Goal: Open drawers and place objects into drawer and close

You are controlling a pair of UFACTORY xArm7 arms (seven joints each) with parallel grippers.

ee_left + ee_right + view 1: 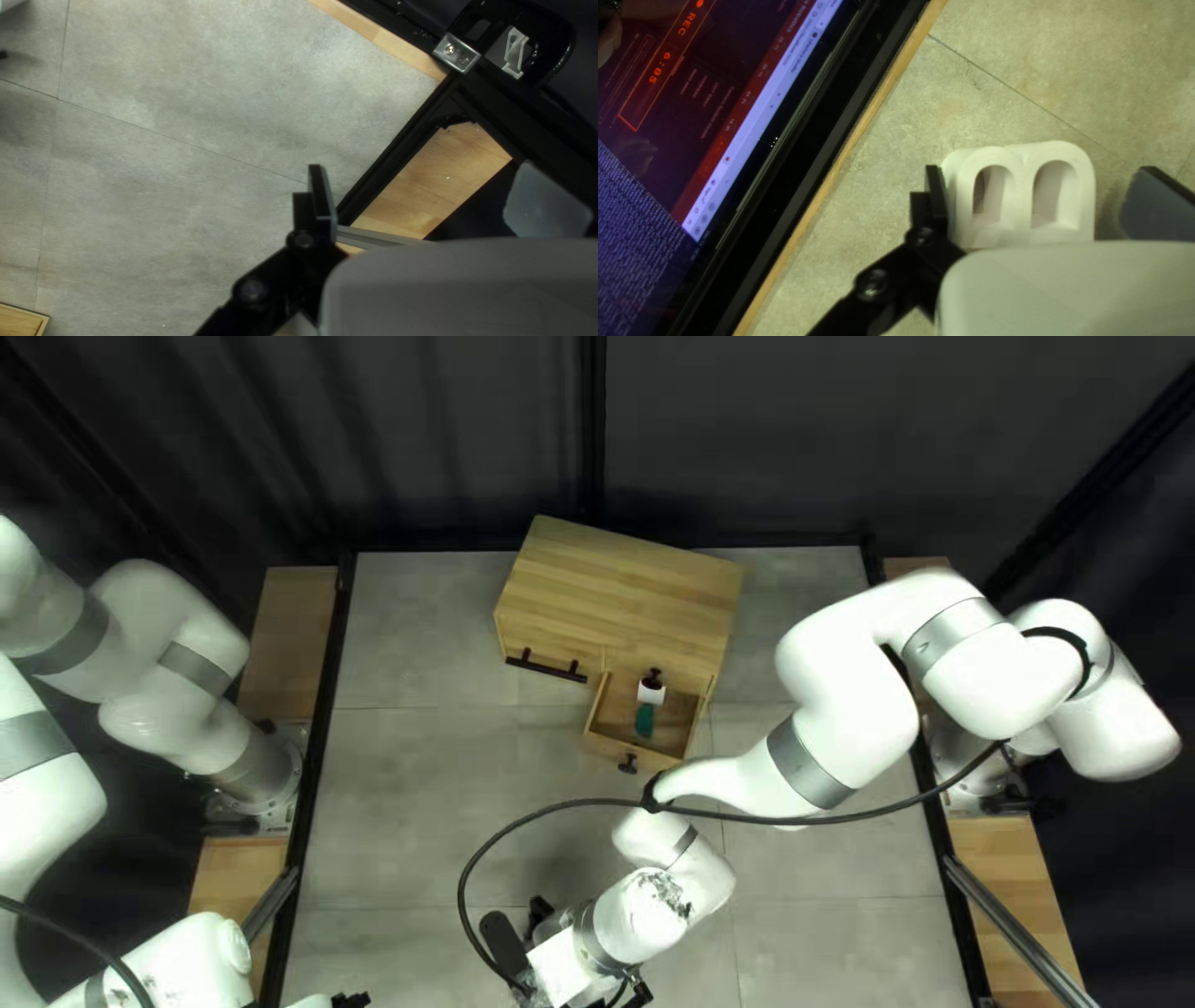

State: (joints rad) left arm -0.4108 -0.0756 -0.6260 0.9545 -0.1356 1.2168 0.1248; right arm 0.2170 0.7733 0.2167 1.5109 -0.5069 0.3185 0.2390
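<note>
At the back of the top left view is a wooden cabinet (623,591); its right drawer (672,713) is pulled out, holding a green thing (644,719) with a white band and dark end. The left drawer, with a black bar handle (545,667), is shut. My right gripper (508,946) is low over the table's near part. In the right wrist view a white piece (1024,193) with two oval hollows lies between the open fingers of my right gripper (1033,202), close by one finger, apart from the other. My left gripper (351,1001), at the bottom left, is open and empty; its wrist view shows the gripper (423,196) near the table edge.
Beyond the table's wooden edge (847,152) in the right wrist view stands a lit screen (679,112). A black frame corner (451,84) and wood panel (445,177) are near my left gripper. My right arm and its cable (573,804) cross in front of the open drawer.
</note>
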